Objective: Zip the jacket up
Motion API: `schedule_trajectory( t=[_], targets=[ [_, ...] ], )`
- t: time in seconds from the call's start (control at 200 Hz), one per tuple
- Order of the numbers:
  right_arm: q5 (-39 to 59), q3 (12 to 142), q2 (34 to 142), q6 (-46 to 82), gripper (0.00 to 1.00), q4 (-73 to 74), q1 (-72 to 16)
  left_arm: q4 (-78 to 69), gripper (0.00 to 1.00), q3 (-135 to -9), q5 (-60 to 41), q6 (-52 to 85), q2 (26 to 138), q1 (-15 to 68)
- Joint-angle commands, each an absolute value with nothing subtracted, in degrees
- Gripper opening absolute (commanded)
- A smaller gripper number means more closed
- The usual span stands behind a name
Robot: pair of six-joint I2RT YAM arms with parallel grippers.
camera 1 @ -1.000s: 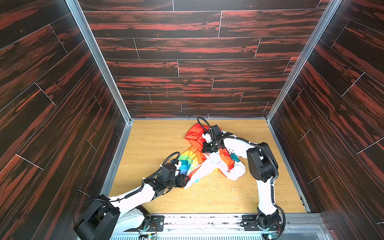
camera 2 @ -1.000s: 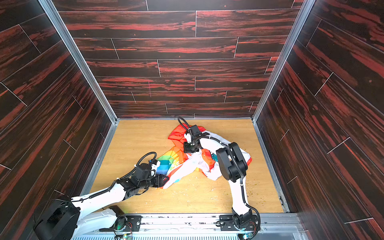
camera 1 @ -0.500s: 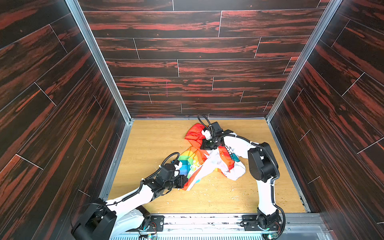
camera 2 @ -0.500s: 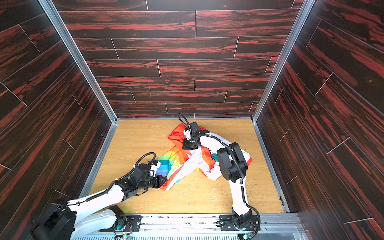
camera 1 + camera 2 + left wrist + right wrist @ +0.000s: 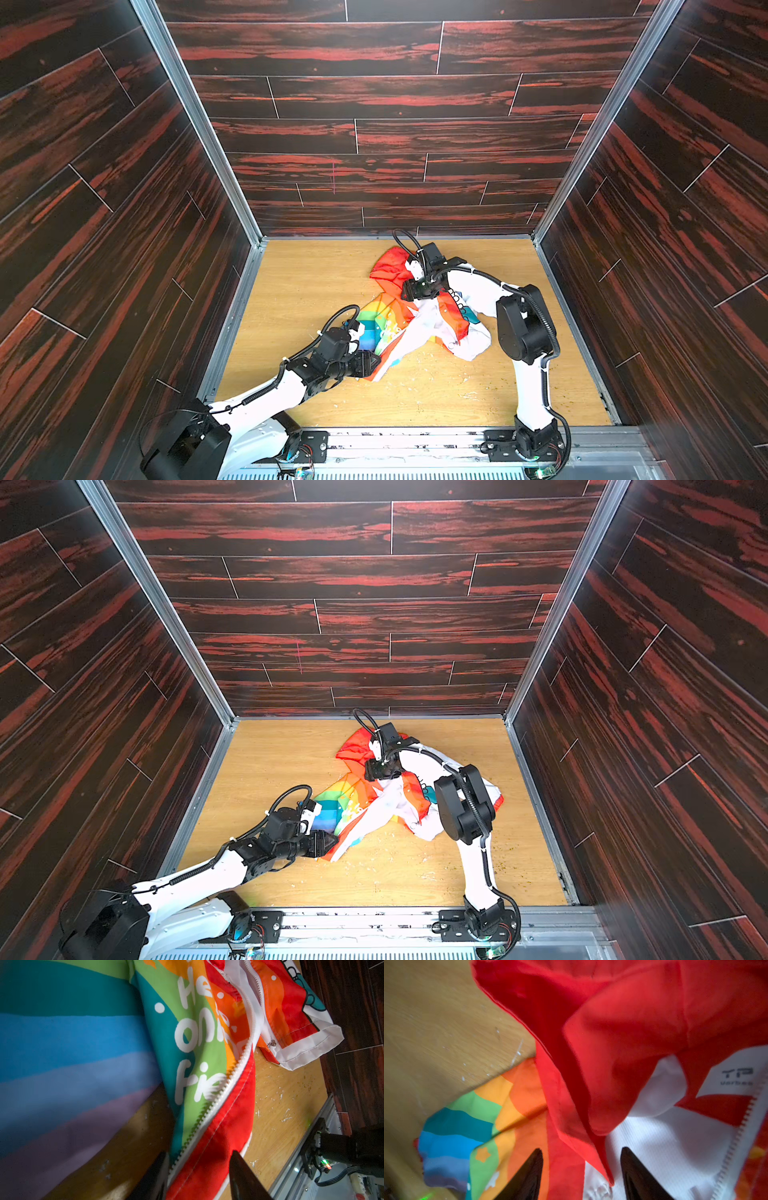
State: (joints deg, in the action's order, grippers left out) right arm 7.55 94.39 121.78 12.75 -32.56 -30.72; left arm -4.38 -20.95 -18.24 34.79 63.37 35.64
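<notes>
Since a second ago the left gripper [image 5: 371,365] has barely moved, and the right gripper [image 5: 409,294] sits much where it was, by the hood [image 5: 390,266]. One jacket [image 5: 415,328] lies crumpled on the wooden tabletop [image 5: 316,282], a little right of the middle. One half is rainbow-striped with white lettering, the other white with cartoon outlines. The orange-red hood points to the back wall, and the trim is red. Its zip is undone: two rows of white teeth [image 5: 218,1095] run apart, and one metal slider [image 5: 272,1043] sits near the white half's bottom corner. Two grippers are in view. The left fingers [image 5: 158,1172] stand parted astride the red trim and teeth. The right fingers [image 5: 529,1172] stand parted astride a red fold, and neither pair pinches.
</notes>
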Motion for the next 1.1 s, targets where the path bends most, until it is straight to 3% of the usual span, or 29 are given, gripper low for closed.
schedule_trajectory(
  t=[0.0,0.225,0.351,0.396,0.536,0.661,0.822,1.092],
  targets=[
    [6.71,94.6,124.89,10.99,0.63,-33.21,-30.6,-6.18,0.52,-21.14,-20.23,32.72,66.01,35.82],
    [7.51,97.09,128.26,11.25,0.62,-34.0,-30.48,-8.3,0.53,-21.45,-21.15,32.65,70.46,38.75],
    [8.77,98.21,130.33,11.75,0.56,-34.03,-30.5,-10.02,0.49,-20.5,-20.34,34.16,70.67,40.22],
    [8.86,98.04,130.36,12.24,0.49,-33.48,-30.49,-10.6,0.44,-20.01,-19.88,34.78,70.26,40.58],
    [9.41,97.49,128.77,13.36,0.3,-32.43,-30.5,-10.57,0.15,-18.99,-18.08,36.41,68.38,41.03],
    [10.15,97.43,125.89,14.14,0.11,-32.34,-30.5,-7.6,0.0,-19.98,-16.67,36.47,66.03,41.02],
    [11.07,98.48,121.05,15.5,0.0,-33.48,-30.46,-0.71,0.0,-22.57,-14.92,36.13,60.55,41.09],
    [19.59,107.11,118.12,18.28,0.0,-35.86,-30.48,18.12,0.0,-29.22,-4.84,35.42,44.06,40.96]
  ],
)
